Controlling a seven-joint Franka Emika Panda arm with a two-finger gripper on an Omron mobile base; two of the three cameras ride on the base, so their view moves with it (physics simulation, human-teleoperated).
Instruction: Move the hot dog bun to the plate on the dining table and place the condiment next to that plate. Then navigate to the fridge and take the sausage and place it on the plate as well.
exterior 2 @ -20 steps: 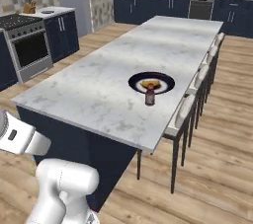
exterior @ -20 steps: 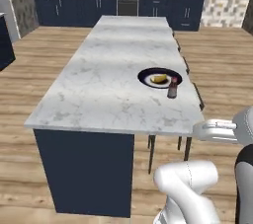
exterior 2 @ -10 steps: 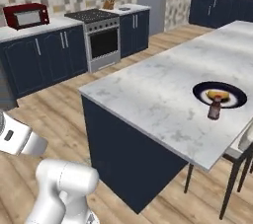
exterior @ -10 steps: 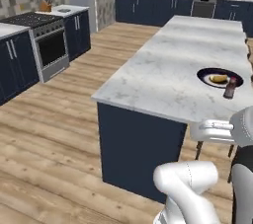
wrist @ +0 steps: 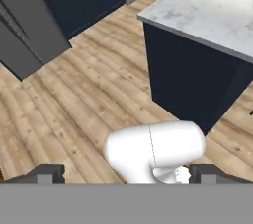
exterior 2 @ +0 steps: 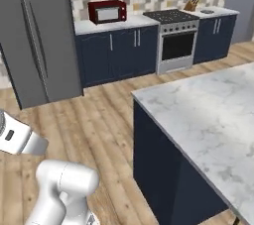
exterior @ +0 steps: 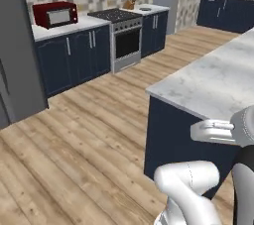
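The two dark finger tips of the gripper (wrist: pixel 126 174) are seen at the bottom of the hand view, set far apart with nothing held between them, so the gripper is spread wide and empty. It is pointed down over a light wooden plank floor (wrist: pixel 74 114), near the corner of a dark navy island with a white-grey marbled top (exterior 2: pixel 208 115), which serves as the dining table. From the left base view the near corner of that marbled top (exterior: pixel 213 80) is presented at the right, and only bare stone is shown on the stretch in frame; the plate, bun and condiment cannot be located in these views. A tall grey fridge with long vertical handles (exterior 2: pixel 37 35) is seen at the left edge of the right base view, its doors shut, and its grey side (exterior: pixel 20 45) is seen in the left base view; the sausage cannot be made out. Just beside the fridge a run of dark navy cabinets (exterior 2: pixel 119 53) is topped by a white counter, on which a red microwave (exterior 2: pixel 106 12) is set against the tiled wall. Further along that counter a stainless steel stove with a black oven door (exterior 2: pixel 176 40) is fitted, and a wooden knife block (exterior 2: pixel 191 5) is stood at the back edge of the counter just beyond it.
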